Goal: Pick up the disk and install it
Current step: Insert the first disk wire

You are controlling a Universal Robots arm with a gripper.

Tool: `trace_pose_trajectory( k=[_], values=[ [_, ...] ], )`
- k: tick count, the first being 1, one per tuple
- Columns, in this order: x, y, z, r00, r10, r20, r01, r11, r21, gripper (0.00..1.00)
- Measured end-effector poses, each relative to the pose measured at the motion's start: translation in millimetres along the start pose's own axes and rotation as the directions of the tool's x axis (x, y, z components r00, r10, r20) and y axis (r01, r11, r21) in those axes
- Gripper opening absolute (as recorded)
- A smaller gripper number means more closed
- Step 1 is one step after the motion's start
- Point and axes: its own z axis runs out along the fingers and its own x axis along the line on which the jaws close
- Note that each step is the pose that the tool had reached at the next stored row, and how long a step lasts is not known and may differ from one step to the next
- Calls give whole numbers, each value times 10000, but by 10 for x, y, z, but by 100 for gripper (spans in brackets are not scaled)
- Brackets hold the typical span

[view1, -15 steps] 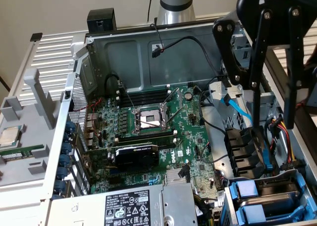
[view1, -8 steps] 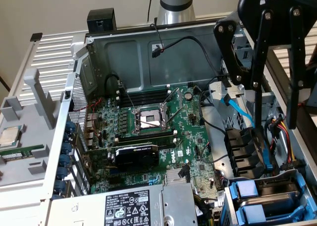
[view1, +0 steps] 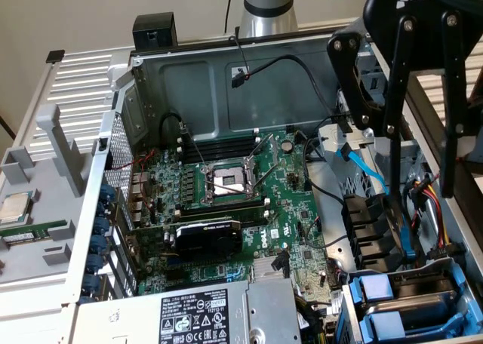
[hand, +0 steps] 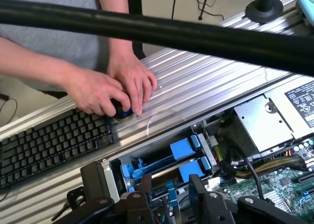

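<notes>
Disk (view1: 415, 305) (hand: 167, 167) is sitting in the drive bay at the corner of an open computer case (view1: 113, 133), low on the exterior view's right. Its silver body is showing between blue carrier ends, and a second blue carrier (view1: 375, 327) is lying just beside it in the same bay.

Gripper (view1: 421, 185) (hand: 169, 187) is hanging above that bay, not touching the disk. Its long black fingers (view1: 392, 95) are standing apart with nothing between them. In the wrist view, the blue carriers are showing through the gap.

Inside the case, a green motherboard (view1: 234, 208) is lying flat with an open CPU socket (view1: 226, 179) near its middle and a black card (view1: 207, 234) below it. A grey power supply (view1: 204, 317) with a black-and-white label is sitting along the near edge. A blue cable (view1: 370, 170) is running down toward the bay, among black and coloured wires.

Outside the case, on the exterior view's left, a small square chip (view1: 15, 207) and a memory stick (view1: 30, 231) are resting on a grey tray.

In the wrist view, a person in a grey shirt is standing past the ribbed metal bench (hand: 211, 86). Both hands (hand: 113, 89) are pressing on a small dark and blue object. It is lying at the end of a black keyboard (hand: 49, 145).
</notes>
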Motion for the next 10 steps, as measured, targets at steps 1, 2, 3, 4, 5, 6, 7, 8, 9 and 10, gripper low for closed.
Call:
trace_pose_trajectory(
  k=[1,2,3,4,5,6,7,8,9,10],
  values=[
    [0,-1,1,10000,69,-13,-69,10000,1,43],
    [1,-1,2,9999,142,-26,-142,9999,2,43],
    [1,-2,3,9998,212,-35,-212,9998,2,43],
    [1,-2,4,9996,287,-37,-287,9996,-2,43],
    [0,-3,6,9993,363,-38,-363,9993,-6,43],
    [0,-4,7,9990,443,-40,-443,9990,-9,43],
    [1,-5,9,9987,516,-40,-516,9987,-11,43],
    [1,-6,12,9982,593,-37,-593,9982,-13,43],
    [1,-7,14,9977,676,-32,-676,9977,-16,43],
    [1,-8,17,9971,759,-26,-759,9971,-20,43]
  ],
)
